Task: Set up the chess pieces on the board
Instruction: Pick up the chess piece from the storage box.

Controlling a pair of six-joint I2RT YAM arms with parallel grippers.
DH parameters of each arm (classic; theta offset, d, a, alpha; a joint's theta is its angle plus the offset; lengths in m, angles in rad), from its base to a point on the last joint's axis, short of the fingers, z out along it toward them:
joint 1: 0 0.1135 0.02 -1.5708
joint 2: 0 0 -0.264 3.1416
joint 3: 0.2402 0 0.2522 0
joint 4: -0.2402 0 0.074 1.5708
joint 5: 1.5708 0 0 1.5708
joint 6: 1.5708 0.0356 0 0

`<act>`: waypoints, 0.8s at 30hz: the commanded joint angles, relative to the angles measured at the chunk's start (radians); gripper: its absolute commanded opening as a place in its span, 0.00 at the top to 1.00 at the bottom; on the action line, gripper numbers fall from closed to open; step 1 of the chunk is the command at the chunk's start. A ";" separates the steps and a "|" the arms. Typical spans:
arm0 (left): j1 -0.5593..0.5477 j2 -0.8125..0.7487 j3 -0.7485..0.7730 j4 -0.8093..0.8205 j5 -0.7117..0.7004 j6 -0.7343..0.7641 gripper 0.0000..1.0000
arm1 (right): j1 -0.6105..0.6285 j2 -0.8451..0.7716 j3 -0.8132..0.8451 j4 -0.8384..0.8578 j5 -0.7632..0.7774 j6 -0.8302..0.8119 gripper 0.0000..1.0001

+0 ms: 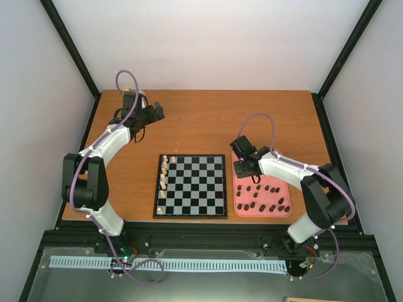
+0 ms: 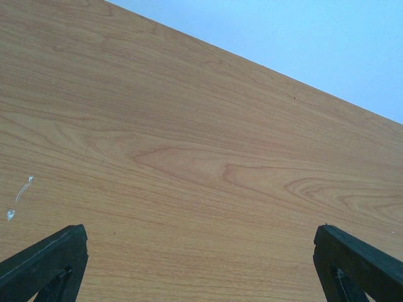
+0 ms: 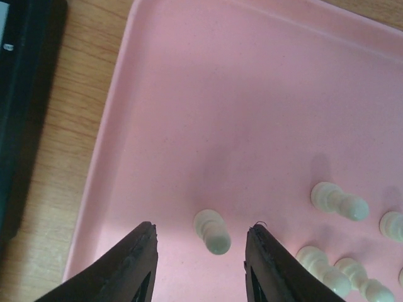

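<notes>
Your right gripper point(image 3: 201, 231) is hovering inside the pink tray point(image 3: 189, 94), jaws partly apart on either side of a cream chess piece point(image 3: 211, 231) without touching it, while dark pieces point(image 1: 261, 198) are lying in the tray's near half. Cream pieces point(image 1: 164, 173) are lining the left edge of the board point(image 1: 195, 186), and your left gripper point(image 2: 200, 234) is hanging wide open, empty, above the table point(image 2: 189, 126).

My left tool point(image 1: 157, 114) hangs spread wide near the far left corner of the counter point(image 1: 208, 126), my right tool point(image 3: 200, 229) points down over the left side of the pink tray, jaws partly apart.
</notes>
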 commanded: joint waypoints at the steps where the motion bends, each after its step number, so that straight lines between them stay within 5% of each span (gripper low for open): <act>1: -0.003 -0.002 0.017 0.011 -0.003 0.015 0.00 | -0.030 0.022 -0.012 0.030 -0.007 -0.002 0.61; 24: -0.003 -0.003 0.019 0.008 -0.005 0.012 0.00 | -0.052 0.041 -0.007 0.021 -0.033 -0.003 0.95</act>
